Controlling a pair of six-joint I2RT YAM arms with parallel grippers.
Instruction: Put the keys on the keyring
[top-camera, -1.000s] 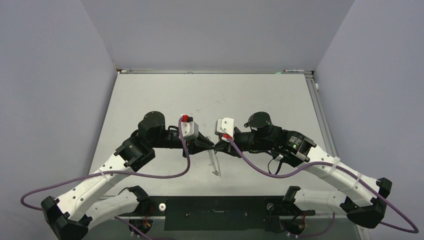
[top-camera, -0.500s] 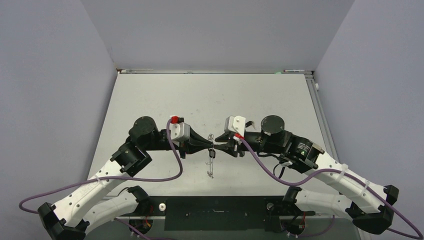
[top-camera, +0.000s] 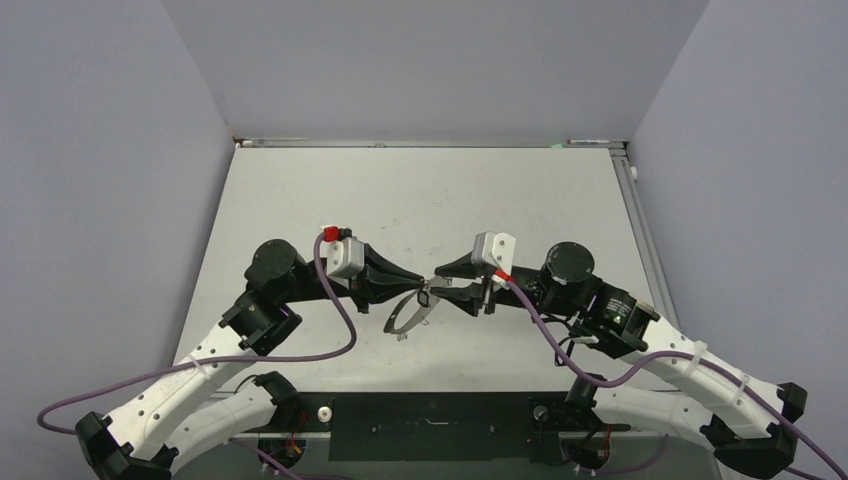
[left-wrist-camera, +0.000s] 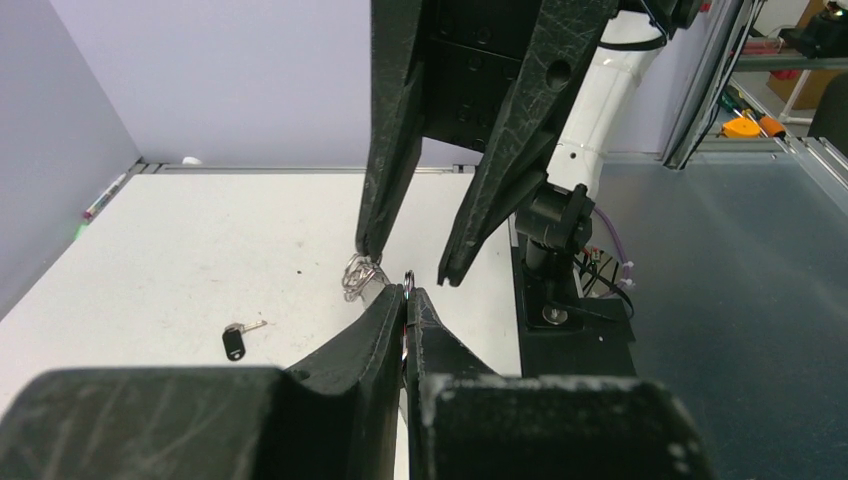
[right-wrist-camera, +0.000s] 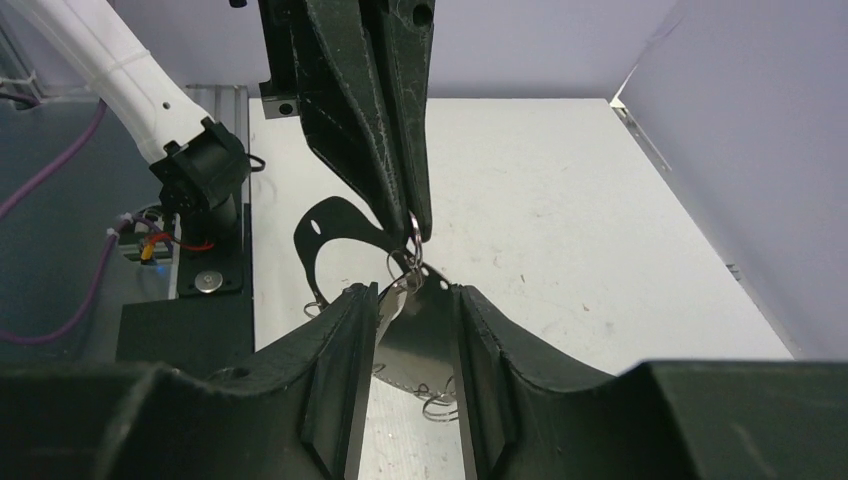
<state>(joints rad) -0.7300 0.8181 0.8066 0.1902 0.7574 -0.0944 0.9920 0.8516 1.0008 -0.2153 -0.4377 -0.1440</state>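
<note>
The keyring (top-camera: 405, 313) is a thin grey hoop with small wire loops (right-wrist-camera: 440, 404), held above the table (top-camera: 300, 200). My left gripper (top-camera: 421, 281) is shut on its upper rim. In the left wrist view (left-wrist-camera: 408, 291) a small loop pokes out between the tips. My right gripper (top-camera: 440, 285) faces it tip to tip and is open. In the right wrist view (right-wrist-camera: 408, 297) its jaws straddle the ring's silvery edge (right-wrist-camera: 420, 335) without pinching it. One black-headed key (left-wrist-camera: 234, 341) lies on the table beyond. The second key's black head shows just below my left fingertips.
Purple cables trail from both wrists. A black base plate (top-camera: 430, 420) runs along the near edge between the arm bases. Grey walls close in the table on three sides.
Both wrists have drawn apart, the left leftwards and the right rightwards. The fingertips still meet at the middle. The keyring has swung from hanging edge-on to tilted out to the left.
</note>
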